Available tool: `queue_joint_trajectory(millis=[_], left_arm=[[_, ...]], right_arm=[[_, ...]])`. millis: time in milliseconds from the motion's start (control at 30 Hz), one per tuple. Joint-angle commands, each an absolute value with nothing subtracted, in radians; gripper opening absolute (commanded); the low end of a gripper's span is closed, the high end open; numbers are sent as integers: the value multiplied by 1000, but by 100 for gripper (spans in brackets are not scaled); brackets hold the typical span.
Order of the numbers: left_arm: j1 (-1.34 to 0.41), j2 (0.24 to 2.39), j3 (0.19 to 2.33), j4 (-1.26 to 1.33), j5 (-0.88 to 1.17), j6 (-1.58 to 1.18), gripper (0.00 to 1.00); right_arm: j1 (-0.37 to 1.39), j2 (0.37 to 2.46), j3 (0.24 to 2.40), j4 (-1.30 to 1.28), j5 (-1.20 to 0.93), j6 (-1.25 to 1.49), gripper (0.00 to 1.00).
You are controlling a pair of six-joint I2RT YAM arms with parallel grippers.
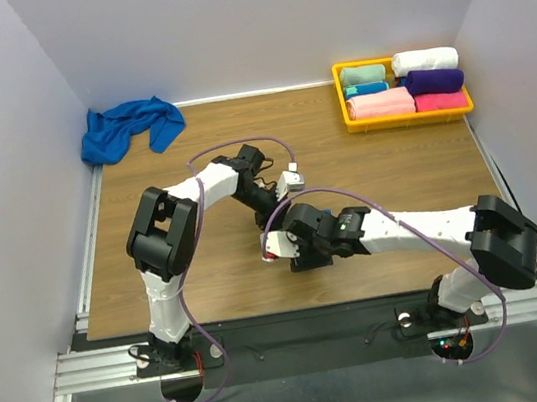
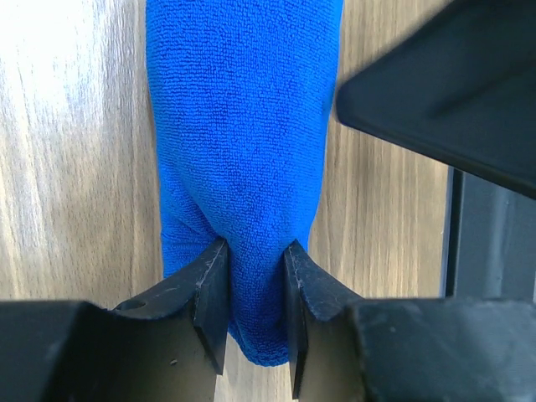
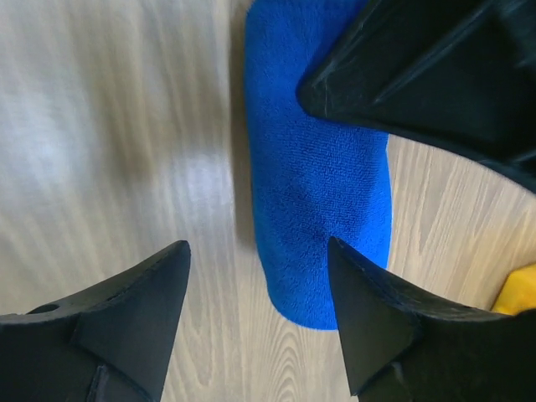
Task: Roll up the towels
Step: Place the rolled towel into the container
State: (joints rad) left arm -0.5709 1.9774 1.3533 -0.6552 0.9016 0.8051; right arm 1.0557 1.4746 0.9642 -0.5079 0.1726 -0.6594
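Note:
A rolled royal-blue towel (image 2: 243, 126) lies on the wooden table. My left gripper (image 2: 254, 251) is shut on the roll's near end, one finger on each side of the pinched cloth. In the right wrist view the same roll (image 3: 322, 184) lies below my right gripper (image 3: 258, 247), which is open and empty, its right finger over the roll's end. In the top view both grippers, the left (image 1: 282, 211) and the right (image 1: 301, 249), meet at mid-table and hide the roll. A second blue towel (image 1: 126, 128) lies crumpled at the back left corner.
A yellow tray (image 1: 343, 99) at the back right holds rolled teal, white, purple and pink towels. Grey walls close in the table on three sides. A metal rail runs along the near edge at the arm bases.

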Motion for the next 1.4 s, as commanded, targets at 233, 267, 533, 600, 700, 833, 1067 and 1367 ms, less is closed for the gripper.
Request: queue_joint_trajectory(millis=[233,267,533,600,700,833,1067,1367], left_arm=[[-568,2056,1341,-793,821,864,17],[-568,2057,1341,-798,827,871,17],[-551,2074,1365,-845,867,903,17],[-549,2083,1371,-857,879,913,17],[-546,2088,1382,-877,884,926,18],[-543,2089,1381,-882,890,933,19],[-531,2069,1378,-911,916,962,40],[-442,2004,1410,-977,931,986,83]], right_arm=[[1065,1528,933,-305,318,-663,82],[1065,1532,931,-304,321,-666,82],[1065,1569,887,-236,330,-683,79],[1065,1578,868,-226,333,-695,79],[1066,1591,847,-209,339,-699,75],[1063,1601,825,-196,337,-700,60],[1025,1612,787,-189,313,-707,26],[979,1514,730,-198,304,-716,1]])
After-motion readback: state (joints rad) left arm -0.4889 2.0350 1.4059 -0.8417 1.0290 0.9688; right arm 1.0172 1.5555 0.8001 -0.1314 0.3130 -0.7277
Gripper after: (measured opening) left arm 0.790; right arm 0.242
